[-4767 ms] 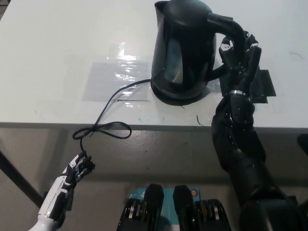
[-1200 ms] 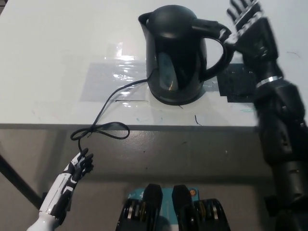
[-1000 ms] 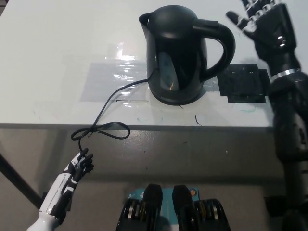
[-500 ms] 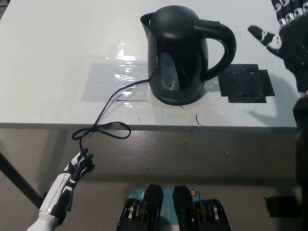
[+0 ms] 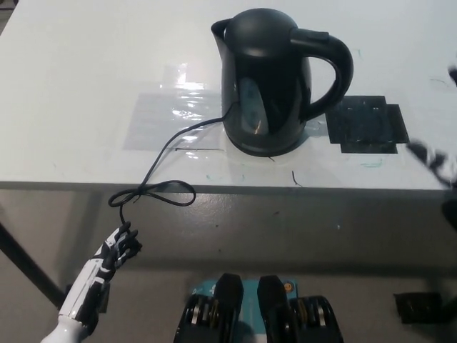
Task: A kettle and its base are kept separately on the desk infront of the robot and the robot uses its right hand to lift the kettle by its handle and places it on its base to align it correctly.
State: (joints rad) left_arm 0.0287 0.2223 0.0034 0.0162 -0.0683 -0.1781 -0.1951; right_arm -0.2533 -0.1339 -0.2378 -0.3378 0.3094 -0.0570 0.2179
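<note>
The black kettle (image 5: 268,78) stands upright on its base (image 5: 265,145) near the front edge of the white desk (image 5: 86,86), spout toward picture left and handle (image 5: 335,68) toward picture right. A black cord (image 5: 168,153) trails from the base over the desk edge. The right hand (image 5: 437,161) is only a blurred sliver at the right border, well clear of the handle; whether it grips anything cannot be told. The left hand (image 5: 118,250) hangs below the desk, fingers loosely curled, holding nothing. A black patch (image 5: 368,125) lies just beside the kettle.

Lab test bench: taped marker patches (image 5: 368,123) on plain white desk (image 5: 86,71).
</note>
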